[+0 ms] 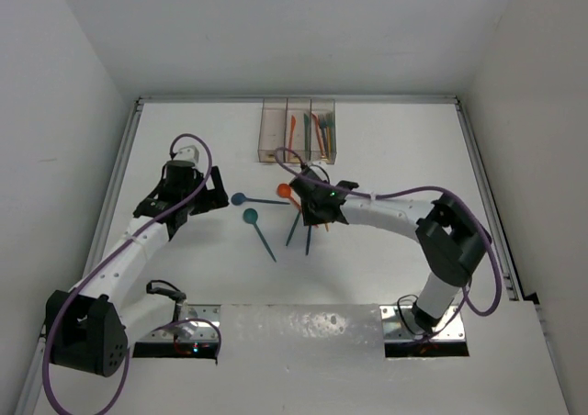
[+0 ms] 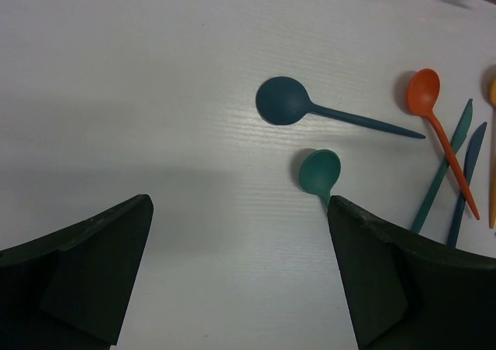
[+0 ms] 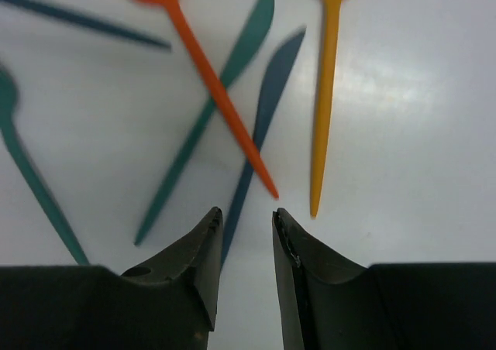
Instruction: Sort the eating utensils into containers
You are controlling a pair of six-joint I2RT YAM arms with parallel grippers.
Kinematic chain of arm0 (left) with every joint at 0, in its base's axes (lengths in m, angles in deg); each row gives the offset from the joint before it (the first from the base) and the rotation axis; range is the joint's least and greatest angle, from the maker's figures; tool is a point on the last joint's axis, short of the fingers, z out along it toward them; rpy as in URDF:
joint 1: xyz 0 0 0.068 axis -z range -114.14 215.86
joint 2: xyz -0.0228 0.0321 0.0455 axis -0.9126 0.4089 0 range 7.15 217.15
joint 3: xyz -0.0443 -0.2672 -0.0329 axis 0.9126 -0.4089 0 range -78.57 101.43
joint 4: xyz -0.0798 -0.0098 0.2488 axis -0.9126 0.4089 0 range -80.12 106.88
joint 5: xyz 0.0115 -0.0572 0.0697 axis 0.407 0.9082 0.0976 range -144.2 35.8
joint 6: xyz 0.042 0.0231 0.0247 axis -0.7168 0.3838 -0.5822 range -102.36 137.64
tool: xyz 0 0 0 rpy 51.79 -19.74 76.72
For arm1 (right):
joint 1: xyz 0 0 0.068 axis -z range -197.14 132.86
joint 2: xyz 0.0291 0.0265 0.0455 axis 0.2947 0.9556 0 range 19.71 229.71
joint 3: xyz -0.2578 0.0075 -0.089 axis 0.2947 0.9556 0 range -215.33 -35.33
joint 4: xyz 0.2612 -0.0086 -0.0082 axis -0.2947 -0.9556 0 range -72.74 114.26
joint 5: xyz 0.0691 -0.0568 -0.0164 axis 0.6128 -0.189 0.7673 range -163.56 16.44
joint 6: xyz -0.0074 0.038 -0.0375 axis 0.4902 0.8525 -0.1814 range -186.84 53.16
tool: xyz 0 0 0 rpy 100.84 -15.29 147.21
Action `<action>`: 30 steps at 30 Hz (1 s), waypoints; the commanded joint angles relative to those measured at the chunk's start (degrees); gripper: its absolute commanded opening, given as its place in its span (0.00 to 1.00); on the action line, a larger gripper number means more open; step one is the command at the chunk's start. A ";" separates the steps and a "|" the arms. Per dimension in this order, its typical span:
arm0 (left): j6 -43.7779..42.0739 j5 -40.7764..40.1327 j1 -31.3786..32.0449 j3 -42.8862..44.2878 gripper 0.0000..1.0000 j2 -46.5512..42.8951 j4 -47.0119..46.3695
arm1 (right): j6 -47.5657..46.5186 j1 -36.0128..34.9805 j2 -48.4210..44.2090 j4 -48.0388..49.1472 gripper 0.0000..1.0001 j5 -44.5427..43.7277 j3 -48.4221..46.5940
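Plastic utensils (image 3: 223, 102) lie loose on the table (image 2: 155, 94) near the bins (image 1: 272, 130): likely light, stiff and slick, so pinch a thin handle mid-length. Jaws of the right gripper (image 3: 246, 212) stand slightly parted, empty, over the blue knife (image 3: 277, 75); the left gripper (image 2: 239, 203) gapes wide, empty.

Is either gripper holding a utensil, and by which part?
Nothing is held. The left gripper is wide open; the right gripper has its jaws slightly apart and empty, near the handle end of the blue knife.

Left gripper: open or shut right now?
Open. The left gripper shows its fingers wide apart over the table, with nothing between them.
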 commanded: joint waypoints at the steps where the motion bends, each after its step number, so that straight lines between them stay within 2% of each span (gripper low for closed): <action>1: 0.55 -1.00 0.53 1.59 0.94 -0.48 -0.57 | 8.64 -2.68 -0.06 -2.26 0.32 -1.55 3.31; 11: 0.72 -0.56 0.53 1.50 0.94 -0.66 -0.57 | 13.31 -4.80 6.79 1.69 0.29 0.38 4.82; 20: 0.81 -0.39 0.53 1.50 0.94 -0.75 -0.39 | 14.81 -4.98 7.50 2.84 0.29 0.91 4.55; 22: 0.81 -0.39 0.53 1.50 0.94 -0.83 -0.39 | 14.99 -4.89 7.85 1.88 0.25 0.83 4.73; 23: 0.81 -0.39 0.53 1.50 0.94 -0.83 -0.39 | 15.25 -4.89 8.11 1.53 0.18 0.65 4.99; 27: 0.81 -0.30 0.53 1.50 0.94 -0.83 -0.30 | 16.57 -4.89 7.85 -1.11 0.00 -0.40 7.27; 30: 0.81 -0.21 0.53 1.50 0.94 -0.83 -0.30 | 16.31 -4.80 5.93 -3.13 0.00 -3.65 9.64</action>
